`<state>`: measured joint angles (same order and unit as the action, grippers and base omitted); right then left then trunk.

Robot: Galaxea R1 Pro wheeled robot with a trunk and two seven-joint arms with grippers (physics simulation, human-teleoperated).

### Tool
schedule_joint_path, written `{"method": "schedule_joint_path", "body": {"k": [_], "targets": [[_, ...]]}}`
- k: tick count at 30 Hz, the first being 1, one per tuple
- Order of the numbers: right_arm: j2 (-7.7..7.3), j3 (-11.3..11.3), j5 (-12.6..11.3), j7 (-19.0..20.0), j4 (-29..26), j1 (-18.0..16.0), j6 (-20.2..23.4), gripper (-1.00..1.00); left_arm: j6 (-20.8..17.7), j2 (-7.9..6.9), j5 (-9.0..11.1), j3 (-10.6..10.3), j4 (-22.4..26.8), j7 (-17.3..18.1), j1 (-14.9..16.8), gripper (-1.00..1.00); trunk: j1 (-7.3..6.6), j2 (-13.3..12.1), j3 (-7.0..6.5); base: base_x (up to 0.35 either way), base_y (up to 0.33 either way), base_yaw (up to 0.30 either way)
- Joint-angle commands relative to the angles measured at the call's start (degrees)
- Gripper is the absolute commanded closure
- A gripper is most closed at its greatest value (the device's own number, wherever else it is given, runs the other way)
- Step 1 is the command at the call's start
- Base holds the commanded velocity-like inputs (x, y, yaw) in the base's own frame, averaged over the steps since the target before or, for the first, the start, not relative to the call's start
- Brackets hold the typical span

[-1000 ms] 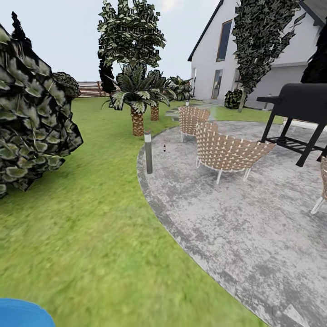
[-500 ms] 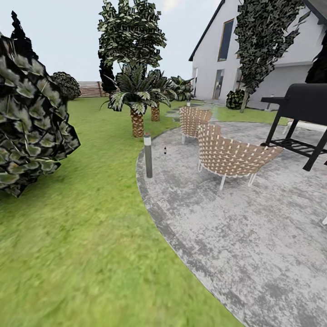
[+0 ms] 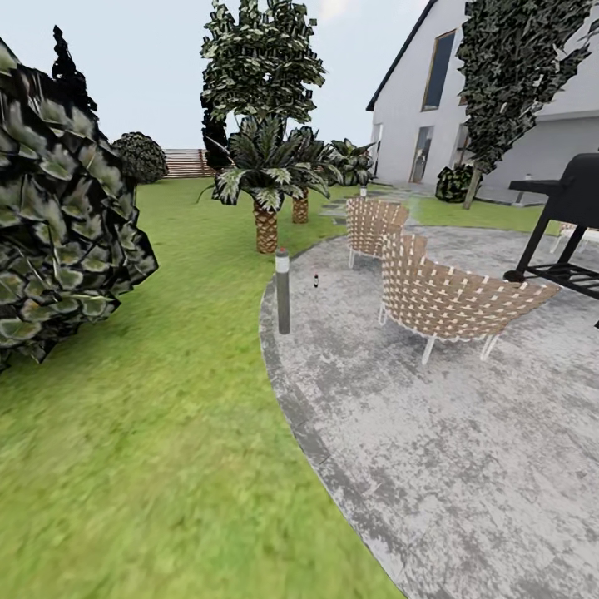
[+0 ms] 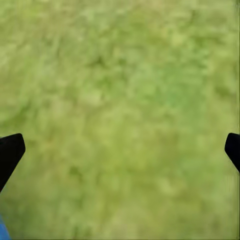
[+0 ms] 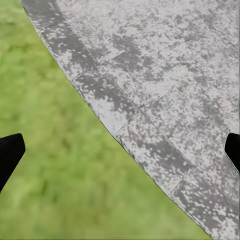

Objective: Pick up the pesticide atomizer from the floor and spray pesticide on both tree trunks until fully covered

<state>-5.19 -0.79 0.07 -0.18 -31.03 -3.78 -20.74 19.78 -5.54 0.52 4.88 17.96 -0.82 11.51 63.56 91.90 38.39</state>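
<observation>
grill (image 3: 566,218) cut off, frame edge

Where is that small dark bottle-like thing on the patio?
In the head view, the small dark object stands on the grey paving near its curved edge, between the short lamp post and the nearer woven chair.

Your left wrist camera looks straight down at blurred green grass (image 4: 120,110) of the lawn. The left gripper (image 4: 120,150) has its two dark fingertips (image 4: 10,152) far apart at opposite edges, with nothing between them. A sliver of blue (image 4: 2,231) shows at one corner.
</observation>
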Motion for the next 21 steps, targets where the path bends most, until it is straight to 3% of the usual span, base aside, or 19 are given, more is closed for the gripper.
{"method": "schedule_joint_path", "body": {"k": [1,15,21], "targets": [[0.00,0.02,0.02,0.00,0.00,0.00,0.00,-1.00,0.00,0.00,0.00,0.01,0.01,-0.01,0.00,-1.00,0.00,0.00,0.00,0.338,-0.094,0.004],[0.00,0.00,-0.06,-0.02,0.00,0.00,0.05,-1.00,0.00,-0.49,0.05,0.05,0.05,-0.01,0.00,-1.00,0.00,0.00,0.00,0.339,-0.046,0.002],[0.00,0.00,-0.07,-0.03,0.00,0.00,0.04,-1.00,0.01,-0.52,0.03,0.05,0.06,0.00,0.00,-1.00,0.00,0.00,0.00,0.340,0.000,0.187]]}}
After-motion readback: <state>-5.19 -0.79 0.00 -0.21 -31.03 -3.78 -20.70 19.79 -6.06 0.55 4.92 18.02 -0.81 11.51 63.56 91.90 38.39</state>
